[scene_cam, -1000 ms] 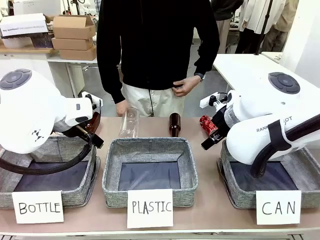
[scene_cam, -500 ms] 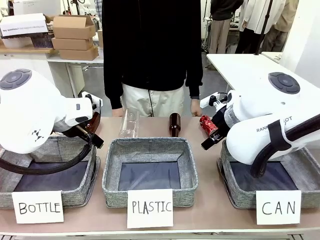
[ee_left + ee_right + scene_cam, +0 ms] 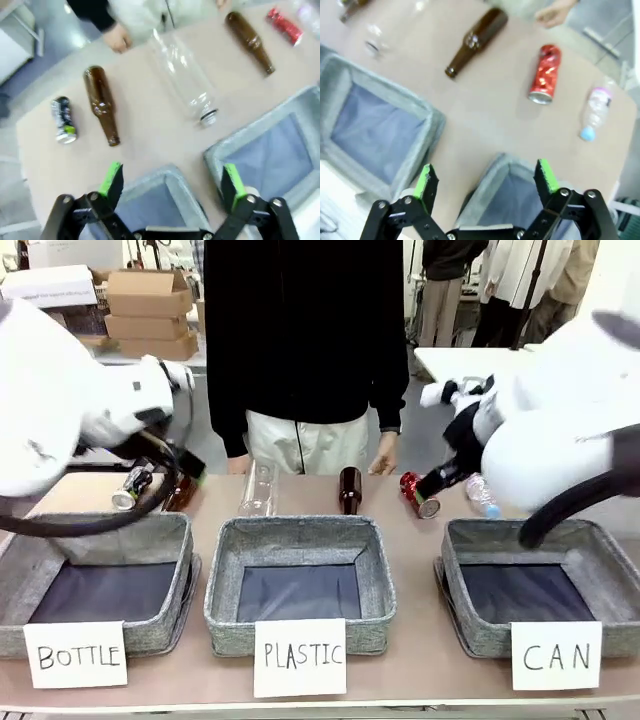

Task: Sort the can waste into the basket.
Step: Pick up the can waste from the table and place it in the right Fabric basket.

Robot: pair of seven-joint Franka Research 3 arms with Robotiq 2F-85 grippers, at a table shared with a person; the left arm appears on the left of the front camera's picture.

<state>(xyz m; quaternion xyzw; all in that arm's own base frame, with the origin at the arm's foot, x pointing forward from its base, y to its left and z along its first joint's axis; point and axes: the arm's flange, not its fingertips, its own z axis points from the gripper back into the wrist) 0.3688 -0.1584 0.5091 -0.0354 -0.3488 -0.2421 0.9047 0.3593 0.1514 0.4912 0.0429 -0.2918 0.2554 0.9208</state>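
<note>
Red can (image 3: 545, 75) beyond right gripper (image 3: 485, 174).

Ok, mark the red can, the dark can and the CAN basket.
red can (image 3: 545, 74), right wrist view, middle of its side.
dark can (image 3: 63, 120), left wrist view, middle of its side.
CAN basket (image 3: 487, 632), front view, front wall.

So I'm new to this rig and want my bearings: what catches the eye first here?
A row of grey baskets, each labelled by hand, lines the near edge, with the CAN basket at the right. A red can lies just behind that basket's left corner, while a dark can lies at the left end, behind the BOTTLE basket. The left pincer and the right pincer both hang open above the baskets.
</note>
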